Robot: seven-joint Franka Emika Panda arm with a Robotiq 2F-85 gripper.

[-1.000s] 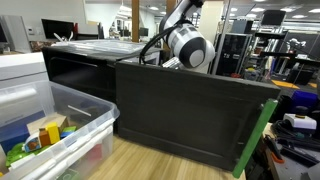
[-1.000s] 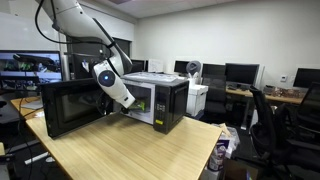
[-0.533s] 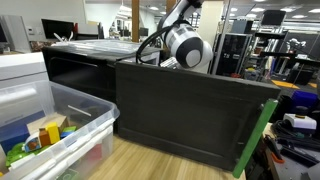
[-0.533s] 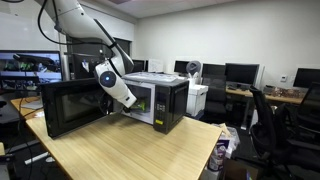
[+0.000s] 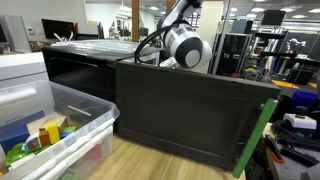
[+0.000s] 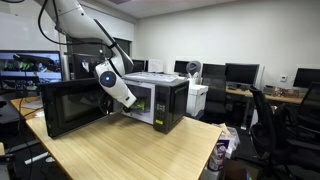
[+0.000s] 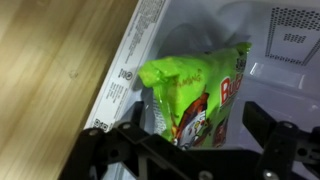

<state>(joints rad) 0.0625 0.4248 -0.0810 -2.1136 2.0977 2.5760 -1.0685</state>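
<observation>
1. Compared with a second ago, the arm (image 5: 183, 46) is sitting a touch farther toward the left of an exterior view, and since the half-second mark it is hardly shifting at all.
2. The gripper (image 7: 192, 125) is standing with its jaws spread wide and gripping nothing, and its dark fingers (image 7: 118, 148) are framing the bottom of the wrist view.
3. A green snack bag (image 7: 195, 85) is lying inside the microwave (image 6: 165, 100), on the white floor of the cavity and just past the front frame.
4. The bag is showing between the two fingers in the wrist view, and whether they are touching it cannot be told.
5. The microwave's door (image 5: 190, 115) is hanging open and is hiding the gripper from that exterior view.
6. The microwave is resting on a wooden table (image 6: 130, 150), with the arm reaching down into its open front.
7. A clear plastic bin (image 5: 75, 105) is holding coloured items beside the door, well apart from the gripper.
</observation>
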